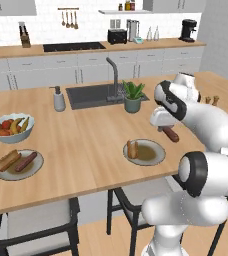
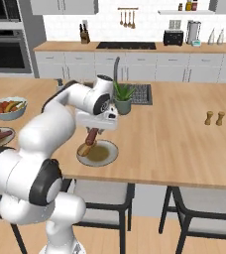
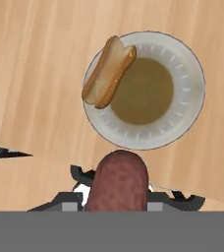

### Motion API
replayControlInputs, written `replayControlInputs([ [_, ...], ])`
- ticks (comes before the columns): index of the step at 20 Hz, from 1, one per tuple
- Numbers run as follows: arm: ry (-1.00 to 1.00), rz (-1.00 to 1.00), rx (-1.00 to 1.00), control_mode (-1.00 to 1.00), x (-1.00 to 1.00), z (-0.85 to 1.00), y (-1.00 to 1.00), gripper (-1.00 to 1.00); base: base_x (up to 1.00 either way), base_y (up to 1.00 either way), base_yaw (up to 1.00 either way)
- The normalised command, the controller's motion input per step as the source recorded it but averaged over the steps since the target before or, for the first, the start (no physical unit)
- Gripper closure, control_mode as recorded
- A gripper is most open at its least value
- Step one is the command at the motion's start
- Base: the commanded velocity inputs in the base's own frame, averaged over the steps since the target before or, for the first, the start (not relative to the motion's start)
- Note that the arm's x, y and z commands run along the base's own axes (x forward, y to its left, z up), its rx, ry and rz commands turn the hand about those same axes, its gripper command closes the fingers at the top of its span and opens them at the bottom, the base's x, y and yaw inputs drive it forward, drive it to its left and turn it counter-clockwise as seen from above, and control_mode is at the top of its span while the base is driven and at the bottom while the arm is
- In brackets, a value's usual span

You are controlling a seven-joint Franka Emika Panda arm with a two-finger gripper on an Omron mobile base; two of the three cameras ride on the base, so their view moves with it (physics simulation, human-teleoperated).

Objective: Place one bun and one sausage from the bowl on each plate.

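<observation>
Hand (image 2: 91,135) grips sausage (image 2: 91,136), hanging above near plate (image 3: 192,98); bun (image 3: 108,72) lies on plate's rim, bare tabletop (image 2: 174,134) all round.

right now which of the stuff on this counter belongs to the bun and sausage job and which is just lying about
Job: sausage held in the pincer; near plate with one bun; far plate already holding a bun and a sausage; bowl the buns and sausages come from.

Lying about: soap dispenser, potted plant, salt and pepper shakers.
</observation>
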Motion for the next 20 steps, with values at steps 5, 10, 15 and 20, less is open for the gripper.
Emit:
replayControlInputs([
  [5, -0.03, -0.08, 0.0, -1.0, 0.9, -0.99, 0.0, 1.0, 0.0, 0.0, 0.0],
  [10, -0.03, -0.06, 0.0, -1.0, 0.54, -0.88, 0.0, 1.0, 0.0, 0.0, 0.0],
  [15, 0.0, -0.07, 0.0, -1.0, 0.51, -0.6, 0.0, 1.0, 0.0, 0.0, 0.0],
  [20, 0.0, -0.07, 0.0, -1.0, 0.39, -0.42, 0.0, 1.0, 0.0, 0.0, 0.0],
])
